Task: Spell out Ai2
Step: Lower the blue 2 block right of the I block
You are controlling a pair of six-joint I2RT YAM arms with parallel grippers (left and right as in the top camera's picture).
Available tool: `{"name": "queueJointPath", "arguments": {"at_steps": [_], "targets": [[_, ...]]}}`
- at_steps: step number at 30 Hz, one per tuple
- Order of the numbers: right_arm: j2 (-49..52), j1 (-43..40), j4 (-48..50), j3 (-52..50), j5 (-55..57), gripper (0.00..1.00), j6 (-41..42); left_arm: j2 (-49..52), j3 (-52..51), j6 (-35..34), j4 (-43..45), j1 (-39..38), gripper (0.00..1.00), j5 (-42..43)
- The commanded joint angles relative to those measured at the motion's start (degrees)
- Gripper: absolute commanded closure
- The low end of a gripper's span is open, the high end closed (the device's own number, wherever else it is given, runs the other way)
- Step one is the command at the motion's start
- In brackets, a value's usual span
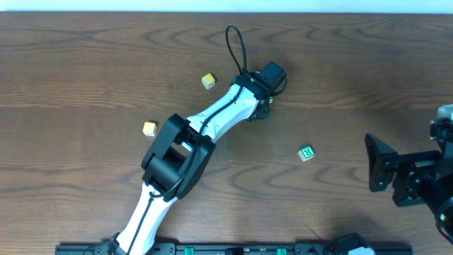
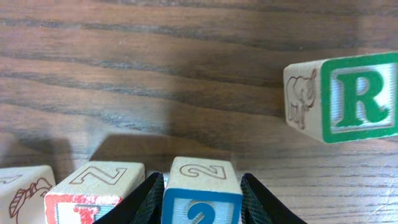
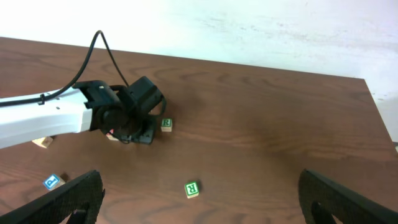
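In the left wrist view my left gripper [image 2: 202,186] is opening around a wooden block with a blue 2 [image 2: 202,208], low over the table. Just left of it stands a red I block [image 2: 93,193] with a Z on top. Beside that is another block with an apple drawing [image 2: 22,196]. The overhead view shows this gripper [image 1: 263,108] at the upper middle of the table, hiding those blocks. My right gripper [image 3: 199,208] is wide open and empty, and the overhead view shows it at the right edge [image 1: 386,173].
A green R block with an elephant side [image 2: 348,96] lies right of the left gripper, and it also shows in the right wrist view [image 3: 166,124]. Another green block [image 1: 306,153] lies mid-table. Two yellow blocks [image 1: 207,81] [image 1: 149,128] lie to the left.
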Motion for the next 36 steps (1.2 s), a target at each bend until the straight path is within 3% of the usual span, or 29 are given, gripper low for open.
{"name": "queueJointPath", "arguments": {"at_steps": [1, 12, 29, 33, 36], "targets": [[0.13, -0.26, 0.13, 0.20, -0.02, 0.01, 0.70, 1.18, 0.02, 2.36, 0.87, 0.24, 0.59, -1.42], [0.13, -0.26, 0.15, 0.17, 0.00, 0.01, 0.68, 1.18, 0.02, 2.60, 3.98, 2.34, 0.57, -1.46], [2.34, -0.26, 0.15, 0.17, -0.02, 0.01, 0.68, 1.16, 5.25, 12.28, 5.11, 3.13, 0.50, -1.38], [2.34, -0.26, 0.13, 0.17, 0.00, 0.01, 0.66, 1.16, 10.73, 14.25, 0.17, 3.13, 0.50, -1.46], [2.78, -0.26, 0.11, 0.17, 0.57, 0.01, 0.68, 1.14, 17.31, 14.95, -6.10, 3.80, 0.56, -2.56]]}}
